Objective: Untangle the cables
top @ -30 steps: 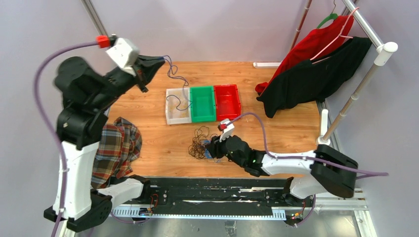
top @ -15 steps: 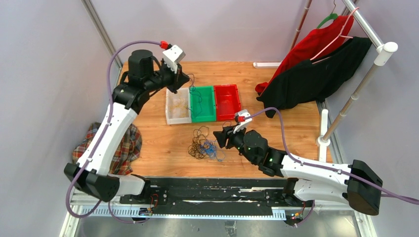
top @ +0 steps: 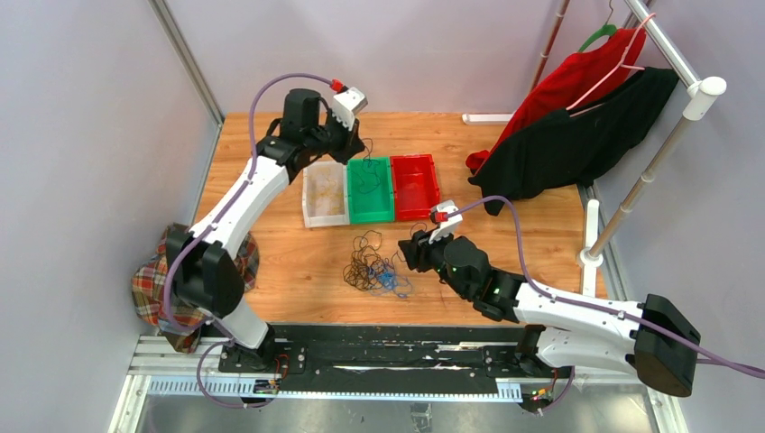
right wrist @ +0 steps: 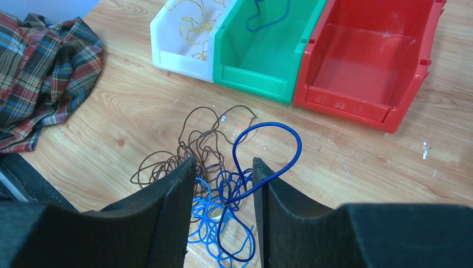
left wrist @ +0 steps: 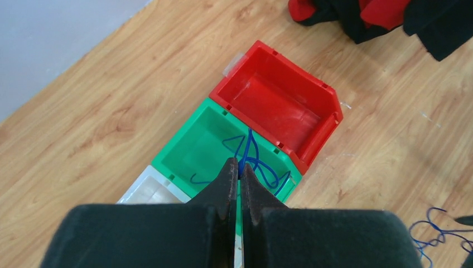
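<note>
Compared with 0.5 s earlier, the left arm had swung toward the right of the top view. Its left hand [left wrist: 238, 167] had moved from the far edge of the white bin [top: 325, 194] to above the green bin [left wrist: 187, 148]. The arm also lay lower and more stretched out, so more of the plaid cloth [right wrist: 39, 72] showed at the lower left. The right arm and the tangle [top: 370, 268] had hardly changed.

In the left wrist view, the left hand's fingers were pinched almost together on a blue cable [left wrist: 254, 162]. The cable hung from the tips and looped down into the green bin. The red bin [left wrist: 279, 106] sat just beside the green one, touching it. The 3 bins stood in a row at the middle of the worktop [top: 271, 262].

The right hand [right wrist: 223, 167] hovered low over the tangle with its fingers spread moderately apart, gripping nothing. A blue loop [right wrist: 290, 134] arched up from the pile, and one end ran between the fingers. The tangle lay on the bare worktop below the bins, at the centre of the top view. Its dark brown strands [right wrist: 195, 142] were toward the left and its blue ones [right wrist: 215, 215] nearest the hand. Yellow wires [right wrist: 189, 22] lay in the white bin. Red and black clothes [top: 577, 126] hung at the upper right.
</note>
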Controlling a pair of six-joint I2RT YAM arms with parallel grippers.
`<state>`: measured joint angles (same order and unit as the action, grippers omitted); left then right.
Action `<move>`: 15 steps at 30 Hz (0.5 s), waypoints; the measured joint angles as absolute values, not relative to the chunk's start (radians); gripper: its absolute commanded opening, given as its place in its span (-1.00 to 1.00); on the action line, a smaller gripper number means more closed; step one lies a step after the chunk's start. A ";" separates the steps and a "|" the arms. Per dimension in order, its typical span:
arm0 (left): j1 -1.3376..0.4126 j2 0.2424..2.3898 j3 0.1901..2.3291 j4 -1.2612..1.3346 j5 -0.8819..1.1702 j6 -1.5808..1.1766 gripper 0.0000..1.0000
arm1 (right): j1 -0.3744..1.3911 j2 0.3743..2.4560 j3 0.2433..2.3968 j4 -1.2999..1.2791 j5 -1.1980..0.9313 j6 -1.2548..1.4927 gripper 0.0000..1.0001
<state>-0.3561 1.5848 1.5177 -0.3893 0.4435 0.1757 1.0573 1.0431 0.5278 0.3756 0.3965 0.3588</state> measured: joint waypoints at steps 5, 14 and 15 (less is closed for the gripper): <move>-0.359 1.675 1.518 -0.348 0.434 0.176 -0.99 | 1.057 1.036 0.527 0.359 0.397 0.359 -0.17; -0.372 1.786 1.503 -0.305 0.312 0.260 -0.99 | 1.043 1.011 0.523 0.330 0.403 0.360 -0.18; -0.373 1.797 1.494 -0.304 0.294 0.276 -0.95 | 1.042 1.010 0.522 0.329 0.403 0.360 -0.19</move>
